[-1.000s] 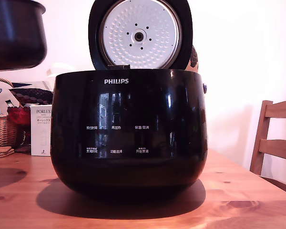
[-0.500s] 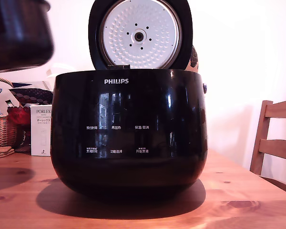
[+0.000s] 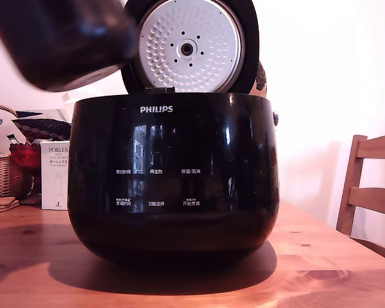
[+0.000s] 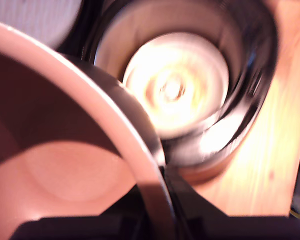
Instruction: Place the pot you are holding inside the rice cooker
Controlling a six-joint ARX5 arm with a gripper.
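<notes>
The pot (image 3: 64, 45) hangs in the air at the exterior view's upper left, dark, motion-blurred and tilted, its side overlapping the lid's edge. The glossy black PHILIPS rice cooker (image 3: 173, 186) stands mid-table with its round lid (image 3: 189, 46) raised, dimpled silver plate facing me. In the wrist view the pot's rim and inside (image 4: 55, 170) fill the near side, and my gripper (image 4: 157, 192) is shut across that rim. Beyond it, slightly blurred, lies the cooker's open cavity (image 4: 175, 90) with a bright heating plate. The arm itself is outside the exterior view.
The wooden table (image 3: 333, 269) carries the cooker. At the exterior view's left stand a white box (image 3: 54, 176), a wicker basket (image 3: 1, 176) and small clutter. A wooden chair (image 3: 372, 186) stands at the right, against a white wall.
The pot has moved to the exterior view's right, from the far left corner to beside the raised lid, and now shows motion blur and tilt. The cooker has not moved.
</notes>
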